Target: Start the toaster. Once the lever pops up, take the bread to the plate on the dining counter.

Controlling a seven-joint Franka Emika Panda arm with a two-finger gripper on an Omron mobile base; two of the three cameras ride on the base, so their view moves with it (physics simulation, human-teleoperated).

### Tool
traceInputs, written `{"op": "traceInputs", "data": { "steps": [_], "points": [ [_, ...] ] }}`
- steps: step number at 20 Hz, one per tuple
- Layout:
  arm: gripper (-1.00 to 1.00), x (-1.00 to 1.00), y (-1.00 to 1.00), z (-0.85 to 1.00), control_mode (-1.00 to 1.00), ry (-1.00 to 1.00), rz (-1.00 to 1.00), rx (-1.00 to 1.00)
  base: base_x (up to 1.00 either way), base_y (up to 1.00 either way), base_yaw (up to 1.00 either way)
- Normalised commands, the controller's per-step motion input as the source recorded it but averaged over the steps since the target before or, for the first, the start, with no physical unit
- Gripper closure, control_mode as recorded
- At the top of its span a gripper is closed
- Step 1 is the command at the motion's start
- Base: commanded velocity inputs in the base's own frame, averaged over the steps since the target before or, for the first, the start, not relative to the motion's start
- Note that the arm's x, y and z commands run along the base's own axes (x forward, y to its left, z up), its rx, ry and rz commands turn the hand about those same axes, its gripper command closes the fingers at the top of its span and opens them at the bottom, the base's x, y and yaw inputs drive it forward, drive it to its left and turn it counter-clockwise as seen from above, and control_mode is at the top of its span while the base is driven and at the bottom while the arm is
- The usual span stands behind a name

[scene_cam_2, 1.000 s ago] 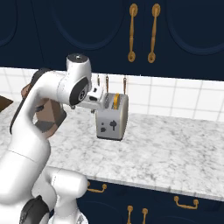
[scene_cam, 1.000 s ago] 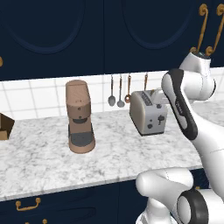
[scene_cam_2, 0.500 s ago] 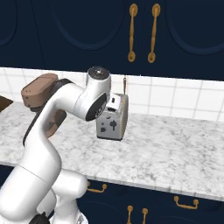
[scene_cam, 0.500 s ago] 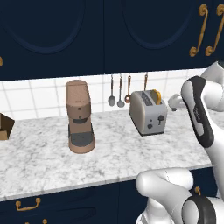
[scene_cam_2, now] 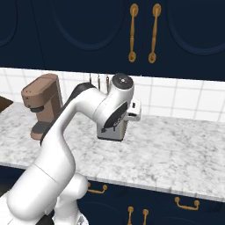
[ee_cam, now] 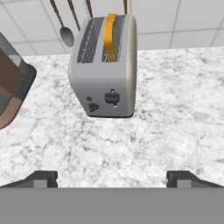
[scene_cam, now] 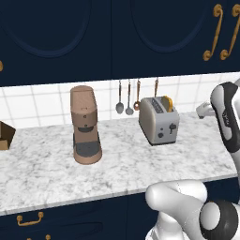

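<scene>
The silver toaster (ee_cam: 107, 65) stands on the marbled counter with its narrow knob face turned towards me. The bread (ee_cam: 110, 37), a yellow slice, stands upright in its right-hand slot and pokes out of the top. The dark lever (ee_cam: 112, 97) sits on the end face, beside a round knob (ee_cam: 92, 106). My gripper (ee_cam: 112, 178) is open, fingertips wide apart with nothing between them, and hovers in front of the toaster and above it, a clear gap away. In the left base view the toaster (scene_cam: 159, 121) has my white hand (scene_cam: 204, 109) to its right. The plate and the dining counter are out of view.
A tall brown coffee machine (scene_cam: 86, 124) stands left of the toaster. Spoons and ladles (scene_cam: 126, 98) hang on the tiled wall behind it. A brown box (scene_cam: 5, 136) sits at the far left of the counter (scene_cam: 47, 164). Navy wall cabinets with gold handles (scene_cam_2: 143, 33) hang above.
The arm has swung to the right, carrying the hand from beside the toaster's top to a spot further right and back. The jaws stayed open. Toaster and bread have not moved.
</scene>
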Motion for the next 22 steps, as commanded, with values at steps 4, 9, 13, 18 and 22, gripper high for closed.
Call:
{"op": "traceInputs", "data": {
  "steps": [4, 9, 13, 18, 22],
  "points": [
    [-1.00, 0.02, -0.19, 0.00, -1.00, 0.00, 0.00, 0.00, 0.00, 0.00, 0.00],
    [-1.00, 0.12, -0.04, 0.00, -1.00, 0.00, 0.00, 0.00, 0.00, 0.00, 0.00],
    [-1.00, 0.17, 0.00, 0.00, -1.00, 0.00, 0.00, 0.00, 0.00, 0.00, 0.00],
    [-1.00, 0.07, 0.00, 0.00, -1.00, 0.00, 0.00, 0.00, 0.00, 0.00, 0.00],
    [-1.00, 0.01, 0.07, -0.04, -1.00, 0.00, 0.00, 0.00, 0.00, 0.00, 0.00]
  ]
}}
